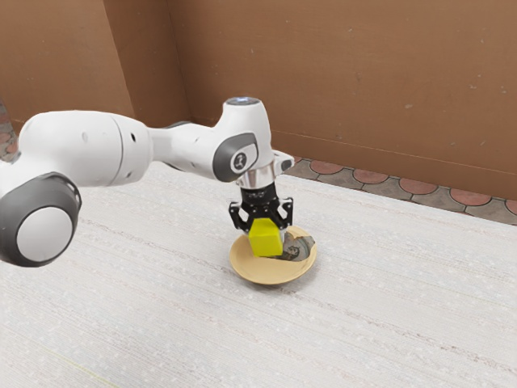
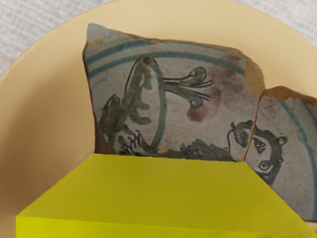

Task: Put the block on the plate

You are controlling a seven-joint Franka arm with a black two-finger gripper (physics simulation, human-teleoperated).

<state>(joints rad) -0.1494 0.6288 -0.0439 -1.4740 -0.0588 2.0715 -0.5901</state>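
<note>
Brown wall behind, strip of patterned tiles at its foot, pale streaked counter in front. Pickup looks done: yellow block is gripped in the hand, fingers closed on its sides as far as can be judged. Block is carried over the round tan plate, inside the rim as seen. Release not done. Left, by judgement: short lowering if a gap exists, fingers opened, hand lifted clear.

Hard to tell: block's underside is hidden, so contact with the plate can't be confirmed. Finger pads are mostly masked by block. Part of the plate's broken-pottery picture is covered by the block in the wrist view; block itself is cropped there. Arm is cut off at the exterior view's left.
</note>
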